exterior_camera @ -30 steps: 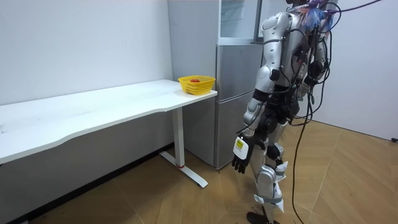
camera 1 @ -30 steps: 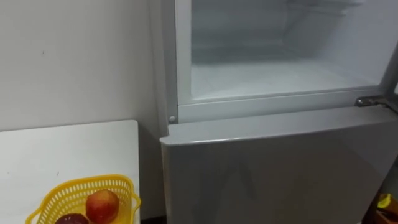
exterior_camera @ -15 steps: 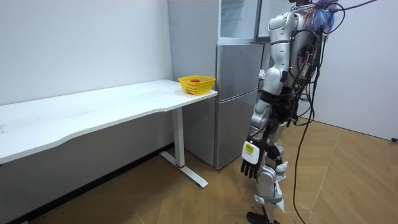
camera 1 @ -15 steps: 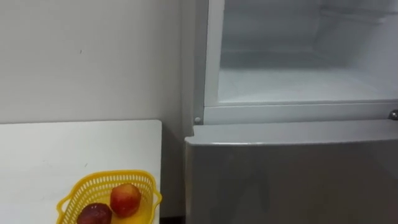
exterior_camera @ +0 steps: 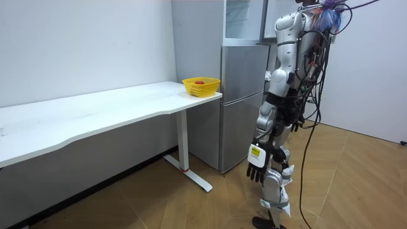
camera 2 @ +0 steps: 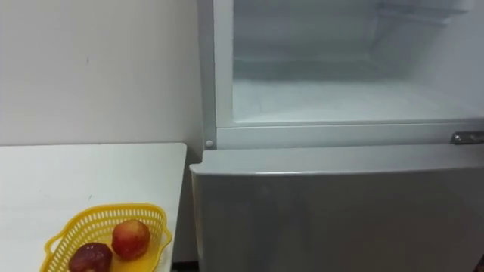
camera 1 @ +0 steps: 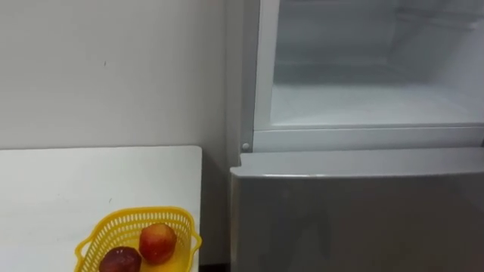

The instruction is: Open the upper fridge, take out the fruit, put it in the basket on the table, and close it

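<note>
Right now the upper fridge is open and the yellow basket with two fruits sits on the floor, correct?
No: the left eye view shows the yellow basket with two fruits on the white table, not the floor. The upper fridge is open.

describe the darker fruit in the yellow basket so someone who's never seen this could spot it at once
Find the grey fridge with its upper compartment open; a white table stands to its left. At the table's corner nearest the fridge sits a yellow basket with two fruits. Yours is the dark purplish-red fruit on the left, not the brighter red-and-yellow fruit beside it.
</note>
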Robot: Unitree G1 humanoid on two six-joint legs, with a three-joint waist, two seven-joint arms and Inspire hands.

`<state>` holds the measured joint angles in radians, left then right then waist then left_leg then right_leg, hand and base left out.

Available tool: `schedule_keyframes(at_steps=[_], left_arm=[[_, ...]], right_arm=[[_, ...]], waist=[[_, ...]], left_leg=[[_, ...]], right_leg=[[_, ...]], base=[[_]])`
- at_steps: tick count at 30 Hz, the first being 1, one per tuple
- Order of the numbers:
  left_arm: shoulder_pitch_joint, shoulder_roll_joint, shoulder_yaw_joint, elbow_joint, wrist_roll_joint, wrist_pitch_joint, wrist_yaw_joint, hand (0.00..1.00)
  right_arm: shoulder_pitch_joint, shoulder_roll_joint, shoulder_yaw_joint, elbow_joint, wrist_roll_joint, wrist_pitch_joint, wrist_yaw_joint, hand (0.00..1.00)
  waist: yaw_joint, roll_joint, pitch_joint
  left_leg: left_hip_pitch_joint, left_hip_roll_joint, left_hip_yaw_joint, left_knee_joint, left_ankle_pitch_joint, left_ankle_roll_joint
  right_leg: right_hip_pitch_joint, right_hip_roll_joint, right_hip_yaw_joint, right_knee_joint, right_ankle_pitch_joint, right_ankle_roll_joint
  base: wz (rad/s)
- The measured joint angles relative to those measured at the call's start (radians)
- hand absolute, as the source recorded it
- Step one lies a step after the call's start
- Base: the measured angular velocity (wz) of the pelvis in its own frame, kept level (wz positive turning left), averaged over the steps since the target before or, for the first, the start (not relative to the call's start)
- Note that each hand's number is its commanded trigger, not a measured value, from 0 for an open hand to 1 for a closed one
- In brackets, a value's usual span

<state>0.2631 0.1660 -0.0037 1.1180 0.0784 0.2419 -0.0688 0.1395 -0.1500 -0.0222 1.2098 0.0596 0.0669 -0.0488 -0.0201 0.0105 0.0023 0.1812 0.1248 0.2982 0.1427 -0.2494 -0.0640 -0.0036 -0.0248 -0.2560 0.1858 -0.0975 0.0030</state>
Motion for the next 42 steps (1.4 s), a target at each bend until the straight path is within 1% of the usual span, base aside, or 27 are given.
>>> schedule_keyframes(at_steps=[3, 6, 8, 9, 11, 12, 13, 14, 15, 17, 18, 19, 20, 22, 23, 26, 28, 29, 30, 31, 33, 35, 37, 38, 42], left_arm=[[-0.005, 0.001, 0.002, -0.005, -0.007, -0.002, 0.001, 0.0], [-0.003, 0.0, 0.006, -0.015, -0.004, -0.003, 0.001, 0.0], [0.018, -0.001, 0.041, -0.027, -0.005, -0.007, -0.001, 0.0], [0.023, 0.0, 0.045, -0.031, -0.007, -0.009, -0.001, 0.0], [0.032, 0.0, 0.093, -0.036, -0.008, -0.012, -0.001, 0.0], [0.034, 0.0, 0.109, -0.036, -0.008, -0.013, -0.001, 0.0], [0.035, 0.0, 0.126, -0.036, -0.007, -0.013, 0.0, 0.0], [0.044, 0.0, 0.139, -0.038, -0.007, -0.016, 0.0, 0.0], [0.046, 0.0, 0.146, -0.039, -0.008, -0.019, 0.0, 0.0], [0.063, 0.001, 0.167, -0.043, -0.012, -0.032, 0.0, 0.0], [0.068, 0.001, 0.17, -0.048, -0.015, -0.032, 0.001, 0.0], [0.073, 0.001, 0.174, -0.064, -0.018, -0.033, 0.001, 0.0], [0.076, 0.001, 0.183, -0.068, -0.018, -0.033, 0.0, 0.0], [0.077, 0.003, 0.199, -0.07, -0.018, -0.034, 0.0, 0.0], [0.084, 0.003, 0.201, -0.092, -0.018, -0.033, 0.0, 0.0], [0.093, 0.004, 0.203, -0.119, -0.019, -0.043, 0.001, 0.0], [0.101, 0.004, 0.238, -0.141, -0.018, -0.059, 0.001, 0.0], [0.101, 0.004, 0.251, -0.148, -0.021, -0.072, 0.001, 0.0], [0.1, 0.004, 0.258, -0.152, -0.027, -0.082, 0.001, 0.0], [0.1, 0.004, 0.265, -0.161, -0.03, -0.097, 0.001, 0.0], [0.107, 0.002, 0.265, -0.182, -0.03, -0.119, 0.001, 0.0], [0.11, 0.002, 0.268, -0.192, -0.032, -0.143, 0.006, 0.0], [0.11, 0.001, 0.27, -0.194, -0.031, -0.158, 0.018, 0.0], [0.11, 0.002, 0.273, -0.194, -0.031, -0.164, 0.018, 0.0], [0.12, 0.004, 0.273, -0.187, -0.049, -0.174, 0.018, 0.0]], right_arm=[[0.003, 0.0, -0.003, 0.001, 0.121, 0.012, -0.008, 0.0], [0.032, 0.011, -0.055, 0.002, 0.299, 0.017, -0.015, 0.0], [0.05, 0.02, -0.131, 0.015, 0.495, 0.019, -0.016, 0.0], [0.051, 0.02, -0.148, 0.018, 0.541, 0.019, -0.018, 0.0], [0.052, 0.02, -0.231, 0.041, 0.694, 0.021, -0.022, 0.0], [0.054, 0.02, -0.253, 0.043, 0.732, 0.021, -0.023, 0.0], [0.061, 0.022, -0.31, 0.042, 0.814, 0.021, -0.025, 0.0], [0.067, 0.023, -0.361, 0.037, 0.917, 0.021, -0.032, 0.0], [0.064, 0.024, -0.381, 0.026, 0.973, 0.021, -0.039, 0.0], [0.073, 0.023, -0.471, -0.031, 1.134, 0.018, -0.078, 0.0], [0.072, 0.023, -0.491, -0.051, 1.169, 0.017, -0.087, 0.0], [0.065, 0.023, -0.523, -0.084, 1.213, 0.015, -0.102, 0.0], [0.057, 0.021, -0.546, -0.124, 1.247, 0.01, -0.119, 0.0], [0.041, 0.018, -0.572, -0.165, 1.289, -0.008, -0.133, 0.0], [0.037, 0.018, -0.593, -0.208, 1.318, -0.011, -0.151, 0.0], [0.036, 0.016, -0.623, -0.318, 1.356, -0.032, -0.185, 0.0], [0.038, 0.015, -0.638, -0.427, 1.361, -0.056, -0.236, 0.0], [0.037, 0.014, -0.639, -0.497, 1.362, -0.07, -0.265, 0.0], [0.033, 0.014, -0.641, -0.527, 1.357, -0.078, -0.273, 0.0], [0.028, 0.013, -0.653, -0.577, 1.353, -0.09, -0.293, 0.0], [0.026, 0.01, -0.671, -0.667, 1.35, -0.111, -0.323, 0.0], [0.025, -0.007, -0.68, -0.788, 1.341, -0.134, -0.369, 0.0], [0.018, -0.023, -0.699, -0.851, 1.319, -0.153, -0.4, 0.0], [0.017, -0.029, -0.701, -0.902, 1.298, -0.169, -0.43, 0.0], [-0.005, -0.054, -0.701, -1.022, 1.264, -0.19, -0.481, 0.0]], waist=[[-0.002, -0.001, 0.0009], [-0.009, -0.003, 0.0009], [-0.027, -0.003, 0.0007], [-0.033, -0.003, 0.0006], [-0.056, -0.005, -0.0002], [-0.06, -0.005, -0.0003], [-0.068, -0.007, -0.0004], [-0.083, -0.007, -0.0005], [-0.086, -0.008, -0.0004], [-0.099, -0.013, -0.0025], [-0.101, -0.013, -0.0019], [-0.113, -0.015, -0.0015], [-0.116, -0.018, -0.0015], [-0.12, -0.021, -0.0014], [-0.122, -0.024, -0.0029], [-0.127, -0.022, -0.0017], [-0.135, -0.027, -0.0043], [-0.138, -0.028, -0.0056], [-0.143, -0.031, -0.0052], [-0.152, -0.035, -0.0066], [-0.167, -0.037, -0.0067], [-0.169, -0.04, -0.0057], [-0.168, -0.044, -0.0057], [-0.166, -0.047, -0.0045], [-0.165, -0.051, -0.004]], left_leg=[[0.001, 0.0, 0.0, 0.0, 0.0, 0.0], [0.001, 0.0, -0.001, 0.0, 0.0, 0.0], [0.002, 0.001, -0.001, 0.0, -0.002, -0.001], [0.002, 0.001, -0.001, 0.0, -0.002, -0.001], [0.004, 0.0, -0.003, 0.002, -0.002, -0.001], [0.005, 0.0, -0.003, 0.002, -0.002, -0.001], [0.007, 0.0, -0.001, 0.004, -0.002, -0.001], [0.007, 0.0, -0.001, 0.006, -0.002, -0.001], [0.008, -0.001, -0.001, 0.006, -0.002, -0.001], [0.015, -0.003, 0.0, 0.007, -0.002, -0.001], [0.016, -0.004, 0.0, 0.008, -0.002, -0.001], [0.016, -0.005, 0.0, 0.011, -0.002, -0.001], [0.015, -0.008, 0.001, 0.011, -0.002, -0.001], [0.011, -0.009, -0.001, 0.011, -0.002, -0.001], [0.006, -0.011, -0.001, 0.011, -0.002, -0.001], [0.001, -0.013, -0.001, 0.011, -0.002, 0.0], [0.001, -0.014, 0.0, 0.009, -0.002, 0.0], [-0.004, -0.016, 0.0, 0.008, -0.002, 0.0], [-0.007, -0.017, 0.0, 0.009, -0.002, 0.0], [-0.011, -0.017, 0.0, 0.009, -0.002, 0.0], [-0.015, -0.016, 0.0, 0.01, -0.001, 0.0], [-0.015, -0.018, 0.001, 0.011, -0.001, 0.0], [-0.014, -0.017, 0.001, 0.011, -0.001, 0.0], [-0.014, -0.017, 0.001, 0.01, -0.001, 0.0], [-0.02, -0.016, 0.004, 0.01, -0.001, 0.0]], right_leg=[[0.001, 0.001, 0.004, 0.0, -0.001, 0.001], [0.002, 0.0, 0.004, -0.001, -0.002, 0.001], [0.001, 0.0, 0.004, 0.001, -0.004, 0.002], [0.001, 0.0, 0.005, 0.002, -0.004, 0.002], [0.0, -0.001, 0.007, 0.005, -0.006, 0.002], [0.0, -0.001, 0.008, 0.007, -0.007, 0.002], [0.0, -0.002, 0.011, 0.01, -0.009, 0.002], [0.0, -0.002, 0.01, 0.014, -0.012, 0.002], [-0.002, -0.003, 0.01, 0.018, -0.015, 0.002], [-0.008, -0.005, 0.015, 0.028, -0.023, 0.002], [-0.012, -0.007, 0.019, 0.038, -0.027, 0.0], [-0.018, -0.009, 0.022, 0.046, -0.031, 0.001], [-0.031, -0.011, 0.032, 0.061, -0.038, 0.004], [-0.042, -0.011, 0.035, 0.066, -0.039, 0.005], [-0.051, -0.014, 0.036, 0.072, -0.039, 0.005], [-0.051, -0.016, 0.036, 0.072, -0.035, 0.005], [-0.058, -0.017, 0.037, 0.076, -0.036, 0.007], [-0.066, -0.017, 0.042, 0.087, -0.036, 0.001], [-0.07, -0.018, 0.044, 0.092, -0.037, 0.0], [-0.074, -0.017, 0.045, 0.094, -0.037, -0.001], [-0.078, -0.018, 0.046, 0.098, -0.039, -0.002], [-0.087, -0.017, 0.057, 0.107, -0.044, -0.003], [-0.086, -0.015, 0.06, 0.104, -0.045, -0.002], [-0.088, -0.014, 0.06, 0.104, -0.046, -0.002], [-0.102, -0.009, 0.067, 0.106, -0.044, -0.005]], base=[[0.0], [0.0], [0.0], [0.0], [-0.02], [-0.04], [0.0], [0.0], [0.0], [-0.11], [-0.12], [-0.14], [-0.13], [-0.1], [0.0], [0.01], [-0.03], [-0.11], [-0.08], [0.0], [-0.02], [-0.09], [-0.04], [-0.04], [-0.11]])
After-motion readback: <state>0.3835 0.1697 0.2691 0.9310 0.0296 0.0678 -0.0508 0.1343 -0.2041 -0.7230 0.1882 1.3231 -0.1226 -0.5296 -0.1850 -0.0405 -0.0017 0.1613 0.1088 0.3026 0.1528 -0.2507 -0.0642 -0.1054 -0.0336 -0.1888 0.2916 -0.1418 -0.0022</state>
